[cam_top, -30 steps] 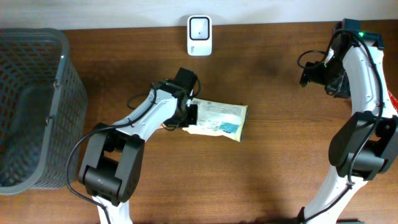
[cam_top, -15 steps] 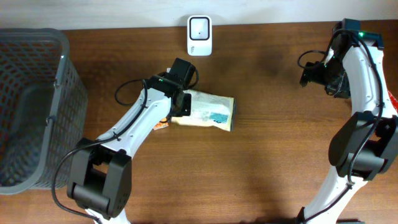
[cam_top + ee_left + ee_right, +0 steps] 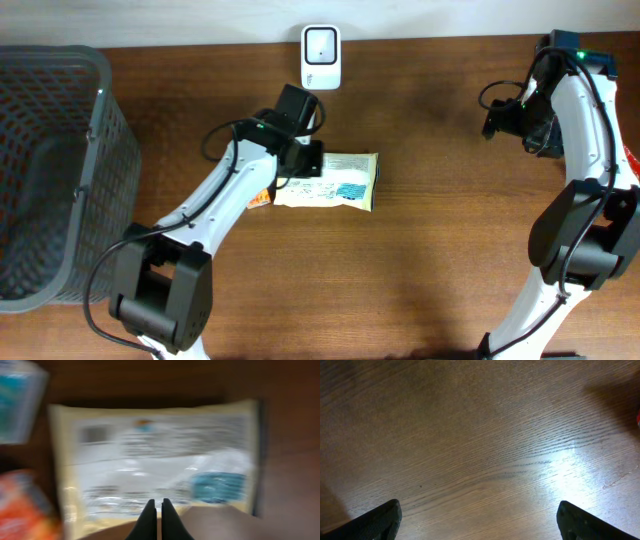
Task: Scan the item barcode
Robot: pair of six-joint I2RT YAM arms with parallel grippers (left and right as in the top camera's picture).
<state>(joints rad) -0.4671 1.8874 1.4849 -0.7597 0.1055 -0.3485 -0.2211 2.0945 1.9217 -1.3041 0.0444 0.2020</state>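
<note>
A brown wooden table (image 3: 430, 250) carries a grey mesh basket (image 3: 115, 140) at its left end, a white scanner (image 3: 320, 43) at the far edge, and a pale packet (image 3: 340, 182) near the middle, with an orange wrapper (image 3: 261, 198) just beside it.

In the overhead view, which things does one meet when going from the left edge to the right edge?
grey mesh basket → small orange item → cream pouch → right arm. The white scanner lies farther back, in line with the pouch, so it is left out.
</note>
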